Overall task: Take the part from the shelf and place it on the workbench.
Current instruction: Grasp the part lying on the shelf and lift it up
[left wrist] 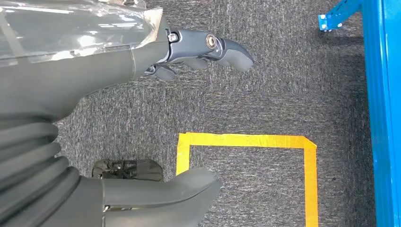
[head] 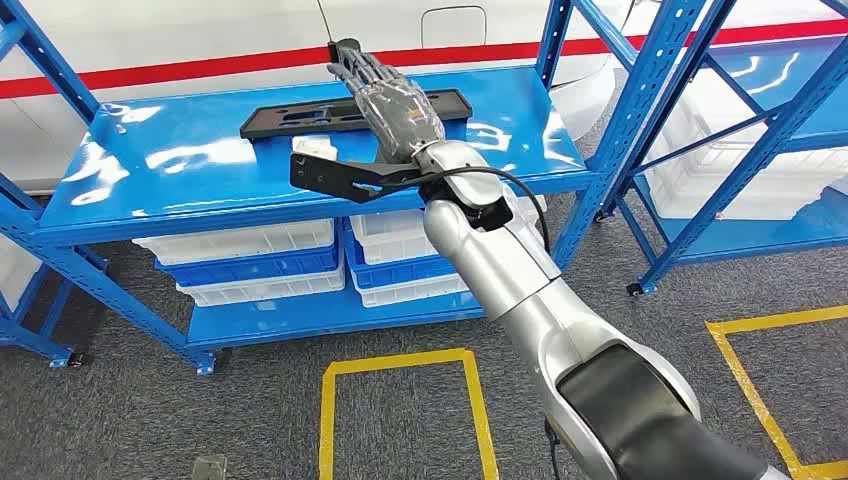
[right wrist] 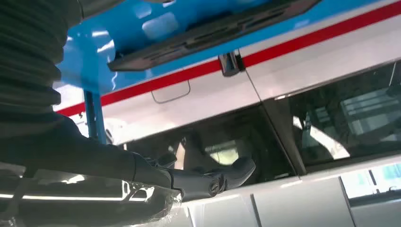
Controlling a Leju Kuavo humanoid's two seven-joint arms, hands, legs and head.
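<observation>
Closest to me, the silver right arm (head: 560, 330) rises from the lower edge of the head view toward the blue shelf (head: 180, 190). Its right robot hand (head: 395, 100) reaches out over the top deck with fingers extended and holding nothing; whether the fingertips touch anything I cannot tell. Just behind it lies the part (head: 300, 117), a flat black panel with its long axis running left to right along the shelf; the hand covers its middle. Another black bracket-like piece (head: 335, 178) shows near the wrist, hard to identify. White bins (head: 240, 245) sit on the lower deck. I see grey carpet (head: 150, 400) with yellow tape squares (head: 400, 365). Down at my side, the left robot hand (left wrist: 203, 52) hangs over the carpet, fingers open and holding nothing.
</observation>
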